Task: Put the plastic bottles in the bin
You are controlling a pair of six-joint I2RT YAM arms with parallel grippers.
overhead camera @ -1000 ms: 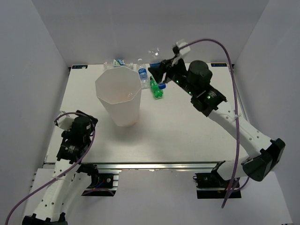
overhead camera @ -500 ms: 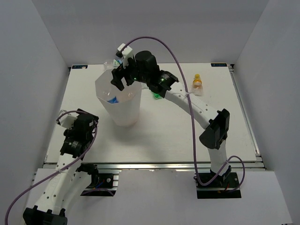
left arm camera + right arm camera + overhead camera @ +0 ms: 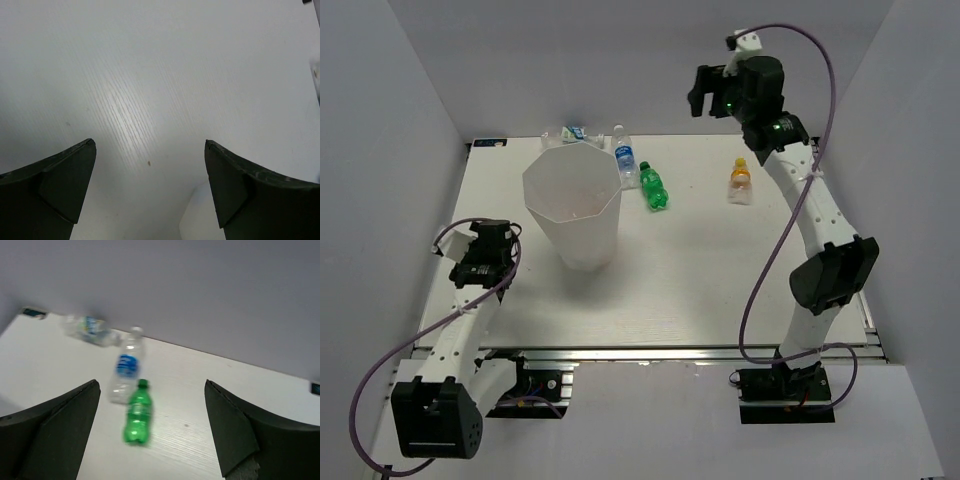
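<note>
The bin [image 3: 535,196] is a tall white faceted container at the left-centre of the table; I cannot make out what is inside it. Beside it to the right lie a green bottle [image 3: 654,188] [image 3: 137,413] and a clear blue-labelled bottle [image 3: 624,157] [image 3: 125,371]. Another clear bottle [image 3: 570,133] [image 3: 90,327] lies by the back wall. An orange bottle [image 3: 741,180] lies at the right. My right gripper [image 3: 699,95] hangs high above the table's far edge, open and empty. Low over bare table left of the bin, my left gripper [image 3: 490,240] [image 3: 150,145] is open and empty too.
Grey walls close the table [image 3: 720,280] in at the back and on both sides. The right arm's purple cable [image 3: 825,90] loops beside its upper links. The bin stands taller than the bottles around it.
My right gripper was shut on a clear bottle at the back, carried it over the bin, opened, and has swung up and to the right, empty. The left arm shifted slightly.
</note>
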